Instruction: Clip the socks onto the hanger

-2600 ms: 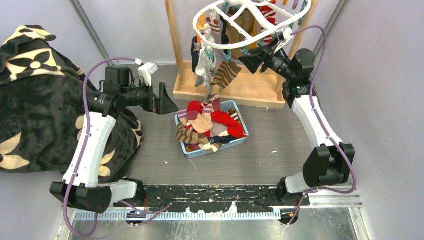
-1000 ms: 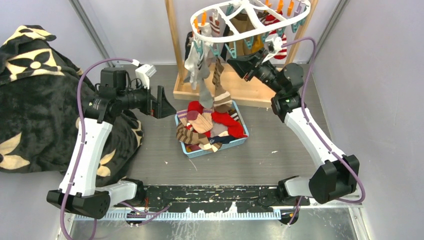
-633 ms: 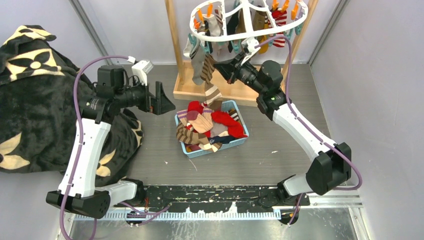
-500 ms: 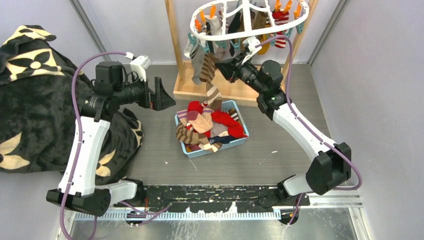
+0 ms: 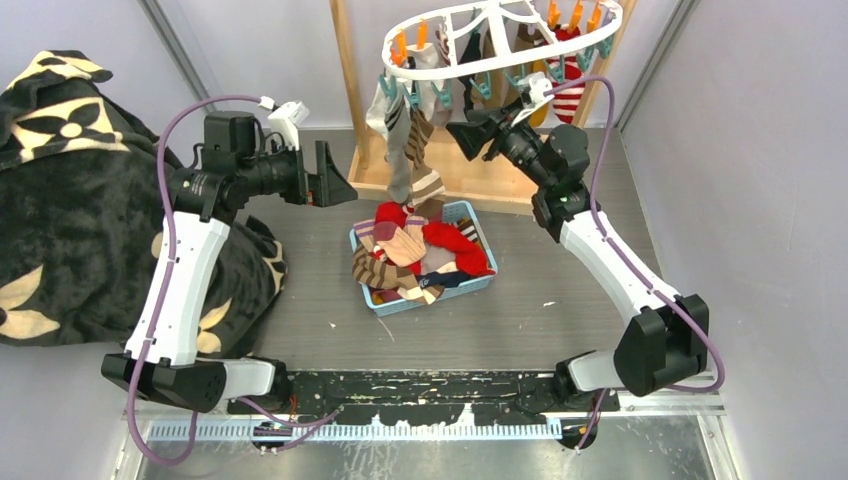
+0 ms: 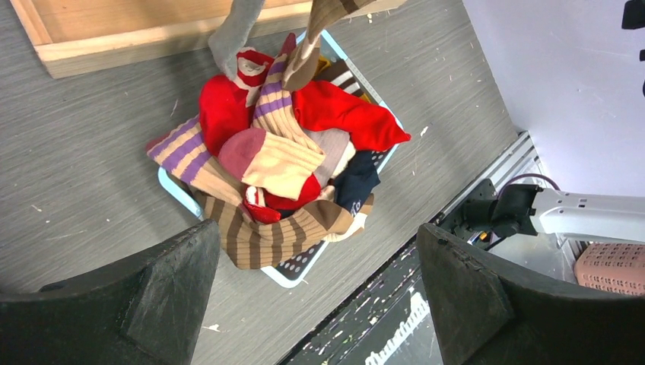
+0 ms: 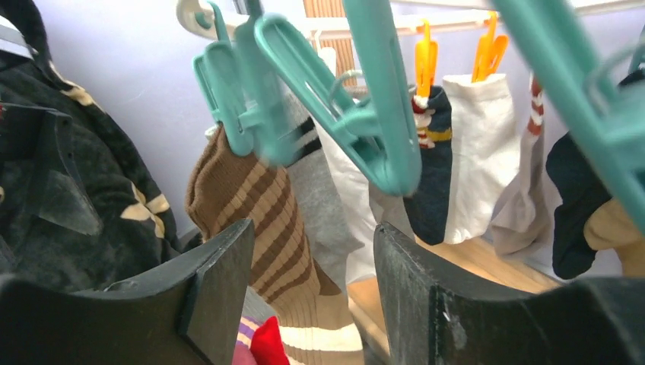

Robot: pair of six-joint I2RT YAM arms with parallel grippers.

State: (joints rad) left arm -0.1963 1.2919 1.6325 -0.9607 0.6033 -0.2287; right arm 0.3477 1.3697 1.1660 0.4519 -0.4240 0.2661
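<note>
While my right gripper (image 7: 313, 251) hangs open and empty near the hanger (image 5: 432, 72), I'd lower the open, empty left gripper (image 6: 319, 258) onto one sock (image 6: 278, 161), cuff only.

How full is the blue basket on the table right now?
Full. The socks are heaped well above the rim of the blue basket, and a few striped ones drape over its edge.
</note>
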